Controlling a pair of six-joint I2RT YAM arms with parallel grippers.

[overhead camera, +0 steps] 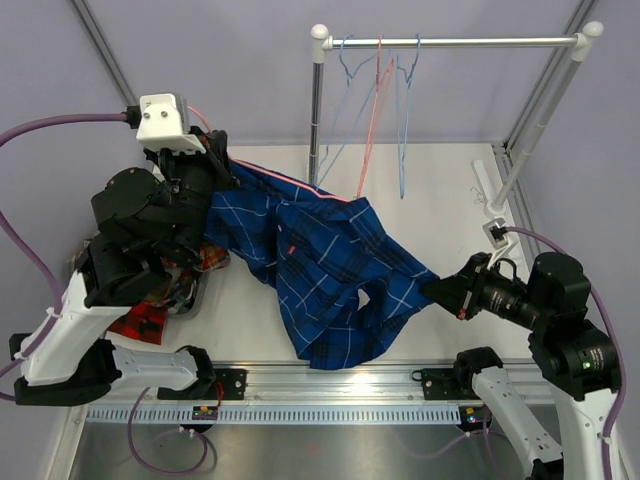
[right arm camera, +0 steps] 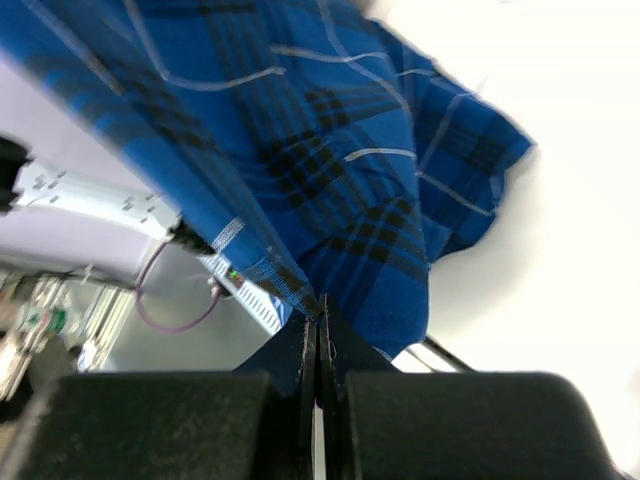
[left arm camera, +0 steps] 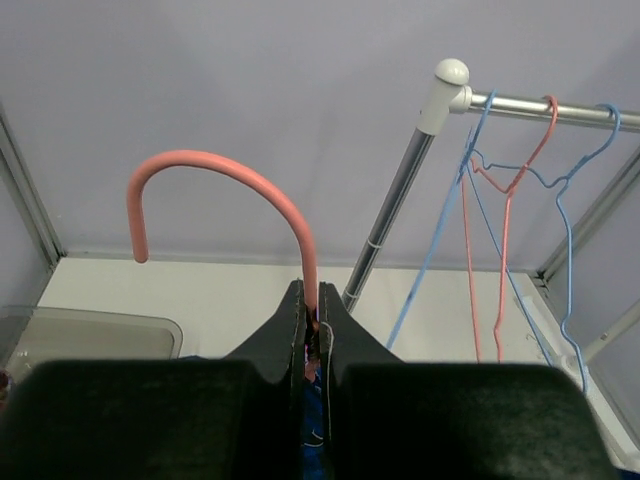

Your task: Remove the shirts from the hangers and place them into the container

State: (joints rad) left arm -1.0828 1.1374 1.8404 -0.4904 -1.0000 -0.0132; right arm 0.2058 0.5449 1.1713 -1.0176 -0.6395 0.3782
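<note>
1. Left pincer (overhead camera: 218,150): fully closed on the stem of the pink hanger (left arm camera: 215,162). In the left wrist view both fingers press against the stem just below the hook, and a strip of blue fabric shows between them lower down. The pincer is raised over the far left part of the table (overhead camera: 450,200).

2. Right pincer (overhead camera: 432,290): fully closed on the hem of the blue shirt (overhead camera: 320,260). In the right wrist view the cloth edge runs straight into the closed fingertips. The pincer sits near the right edge of the table, towards the near side.

3. Blue shirt: stretched between the two pincers, from far left to near right across the middle of the table. Its lower part sags to the near edge. The pink hanger is inside the shirt; its shoulder wire shows as a pink line along the far edge of the cloth.

4. Container (left arm camera: 100,320): at the left edge of the table, largely hidden under the left arm. A red-and-black check shirt (overhead camera: 140,322) and a tartan shirt (overhead camera: 210,260) lie in it.

5. Rail (overhead camera: 450,42): stands at the far edge of the table. The empty hangers (left arm camera: 503,230), light blue and pink-red, hang from it.
</note>
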